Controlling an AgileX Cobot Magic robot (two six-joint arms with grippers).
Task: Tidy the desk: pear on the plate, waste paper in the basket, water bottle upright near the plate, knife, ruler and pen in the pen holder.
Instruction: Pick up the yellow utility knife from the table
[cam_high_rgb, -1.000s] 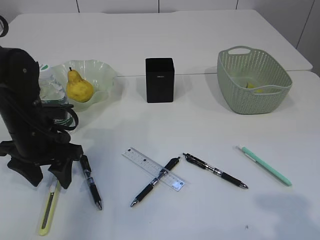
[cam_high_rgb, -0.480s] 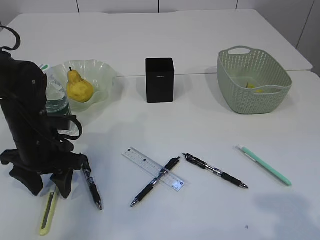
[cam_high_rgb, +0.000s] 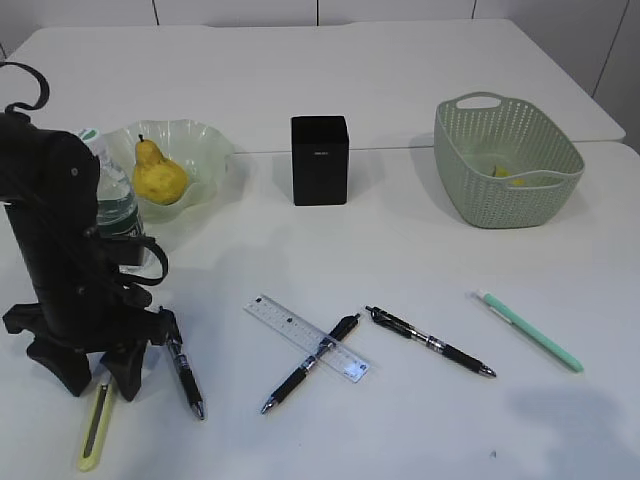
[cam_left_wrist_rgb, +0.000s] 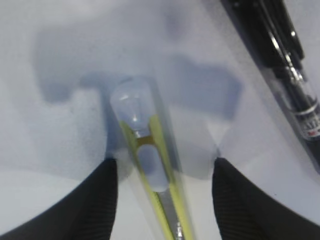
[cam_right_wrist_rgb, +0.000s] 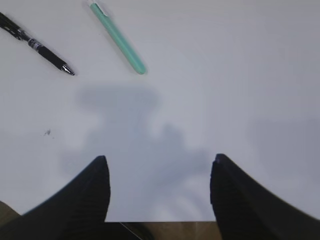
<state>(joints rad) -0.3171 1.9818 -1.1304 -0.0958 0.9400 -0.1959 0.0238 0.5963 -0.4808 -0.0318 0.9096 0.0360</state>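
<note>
A yellow utility knife (cam_high_rgb: 93, 432) lies at the front left of the table. My left gripper (cam_high_rgb: 93, 378) is open and low over its far end, one finger on each side; in the left wrist view the knife (cam_left_wrist_rgb: 150, 170) lies between the open jaws (cam_left_wrist_rgb: 164, 161), not gripped. The pear (cam_high_rgb: 158, 175) sits on the clear plate (cam_high_rgb: 205, 140). The water bottle (cam_high_rgb: 113, 200) stands upright beside the plate. The black pen holder (cam_high_rgb: 320, 160) is mid-table. A clear ruler (cam_high_rgb: 290, 325) and black pens (cam_high_rgb: 186, 376) (cam_high_rgb: 430, 342) lie loose. My right gripper (cam_right_wrist_rgb: 157, 160) is open and empty.
A green basket (cam_high_rgb: 545, 150) at the back right holds something yellowish. A third black pen (cam_high_rgb: 310, 362) lies across the ruler. A green pen (cam_high_rgb: 528, 330) lies at the right, also in the right wrist view (cam_right_wrist_rgb: 117, 40). The table's front edge shows under my right gripper.
My left arm has shifted slightly toward the front and settled lower around the knife's far end. The bottle shows more fully behind it. Nothing else has moved.
</note>
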